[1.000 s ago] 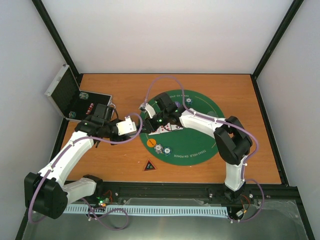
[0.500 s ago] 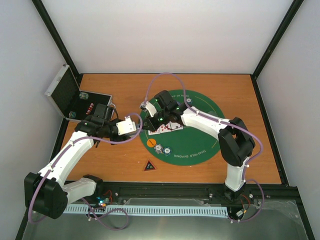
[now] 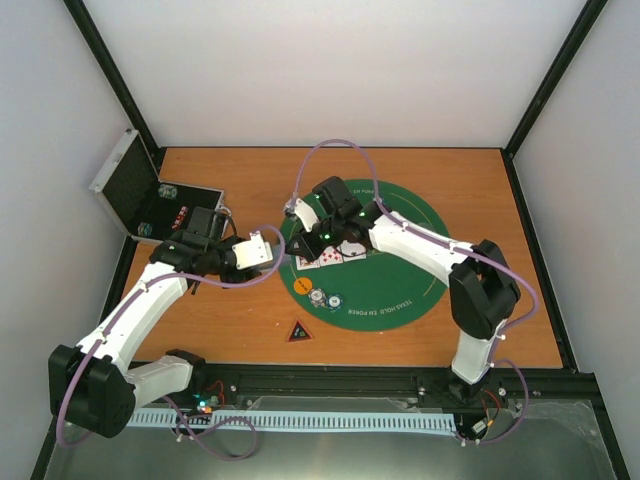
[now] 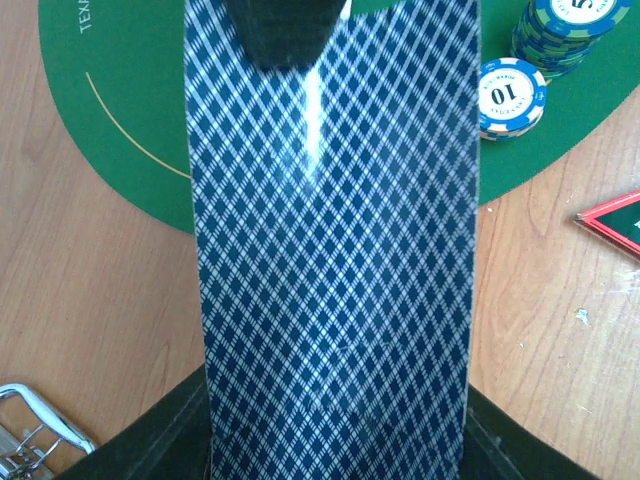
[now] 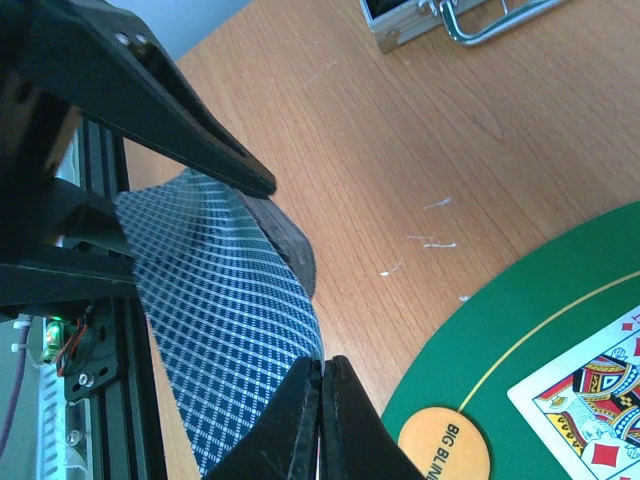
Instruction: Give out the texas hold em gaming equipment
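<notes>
My left gripper [image 3: 257, 250] is shut across a deck of playing cards [image 4: 330, 250] with blue diamond backs, held just off the left rim of the green mat [image 3: 400, 290]. My right gripper [image 5: 322, 375] is shut, with its tips pinching the far edge of the top card [image 5: 220, 320], which bows upward. In the top view the right gripper [image 3: 297, 246] meets the deck. Face-up cards [image 3: 326, 256] lie on the mat. Chips [image 3: 322, 297] sit below them, and a blue-white chip [image 4: 511, 95] and a stack [image 4: 565, 28] show in the left wrist view. An orange disc [image 5: 445, 447] lies by the right fingers. The triangle [image 3: 298, 331] lies on the wood.
The open silver case [image 3: 150, 195] stands at the table's far left corner, and its latch [image 4: 38, 430] shows in the left wrist view. A face-up king [image 5: 592, 400] lies near the right gripper. Black frame posts edge the table.
The right gripper has moved only slightly and has shut on the top card's edge. The left arm has held still.
</notes>
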Available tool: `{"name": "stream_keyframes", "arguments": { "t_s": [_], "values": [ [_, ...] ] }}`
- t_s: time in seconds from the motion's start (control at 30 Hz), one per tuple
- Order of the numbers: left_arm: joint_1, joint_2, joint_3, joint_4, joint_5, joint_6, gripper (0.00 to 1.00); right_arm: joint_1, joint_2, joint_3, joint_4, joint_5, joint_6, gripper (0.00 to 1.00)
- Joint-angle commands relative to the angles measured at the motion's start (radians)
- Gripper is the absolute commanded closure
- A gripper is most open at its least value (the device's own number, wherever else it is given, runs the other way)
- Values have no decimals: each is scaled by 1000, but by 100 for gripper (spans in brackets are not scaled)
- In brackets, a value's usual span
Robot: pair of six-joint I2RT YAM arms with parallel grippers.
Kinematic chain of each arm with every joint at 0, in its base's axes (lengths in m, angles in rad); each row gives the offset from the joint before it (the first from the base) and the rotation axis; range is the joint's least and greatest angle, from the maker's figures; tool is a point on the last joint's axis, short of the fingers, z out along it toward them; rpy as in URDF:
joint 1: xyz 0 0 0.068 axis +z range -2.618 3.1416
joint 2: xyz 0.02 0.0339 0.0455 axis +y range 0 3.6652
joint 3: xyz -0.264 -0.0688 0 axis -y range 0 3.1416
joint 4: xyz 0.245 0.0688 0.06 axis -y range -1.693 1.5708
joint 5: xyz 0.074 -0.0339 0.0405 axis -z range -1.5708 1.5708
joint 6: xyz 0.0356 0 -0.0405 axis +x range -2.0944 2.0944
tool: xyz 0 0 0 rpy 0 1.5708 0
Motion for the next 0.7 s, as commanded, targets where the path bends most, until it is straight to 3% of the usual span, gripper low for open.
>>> {"name": "stream_keyframes", "arguments": {
  "t_s": [0.0,0.67],
  "values": [
    [0,-3,8,17,17,10,52,-7,-64,16,13,-9,-12,97],
    [0,4,28,10,20,13,52,-22,-85,-16,84,-54,24,97]
  ]
}}
